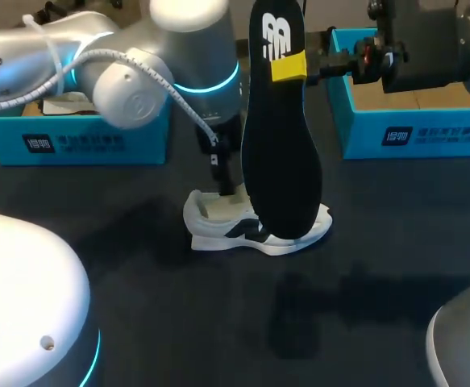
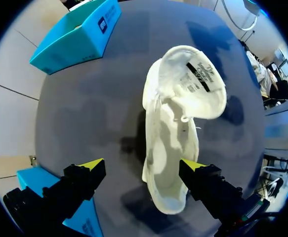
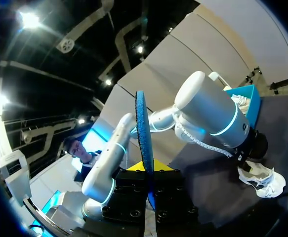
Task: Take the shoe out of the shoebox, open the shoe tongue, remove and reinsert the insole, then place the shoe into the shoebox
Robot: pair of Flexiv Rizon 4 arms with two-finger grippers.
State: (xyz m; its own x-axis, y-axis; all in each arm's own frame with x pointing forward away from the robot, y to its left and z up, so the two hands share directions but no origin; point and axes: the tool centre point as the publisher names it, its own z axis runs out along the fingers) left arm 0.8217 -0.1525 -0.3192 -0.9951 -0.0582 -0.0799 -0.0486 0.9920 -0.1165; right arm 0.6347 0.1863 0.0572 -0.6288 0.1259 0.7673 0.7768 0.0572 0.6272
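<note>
Gripping the black insole (image 1: 281, 153) with the right end effector (image 1: 288, 66), yellow tips pinched narrow on its two faces near the upper end. Comes in level from the right with that arm, wrist turned so the insole hangs almost upright below the fingers, lower end just in front of the white shoe (image 1: 255, 227) in the head view.

Reaches down steeply with the left arm from the left, the left end effector (image 2: 143, 167) pointing straight at the desk (image 1: 162, 306), close beside the hanging insole. Spreads its fingers wide: one tip over the shoe's edge, the other well clear over bare desk; cannot tell whether either touches.

Finds the shoe resting on its sole under and ahead of the left end effector, heel end nearest the fingers, tongue folded open and away from them. Shows two blue shoeboxes, one (image 1: 73, 141) behind the left arm, one (image 1: 412, 129) behind the right end effector.
</note>
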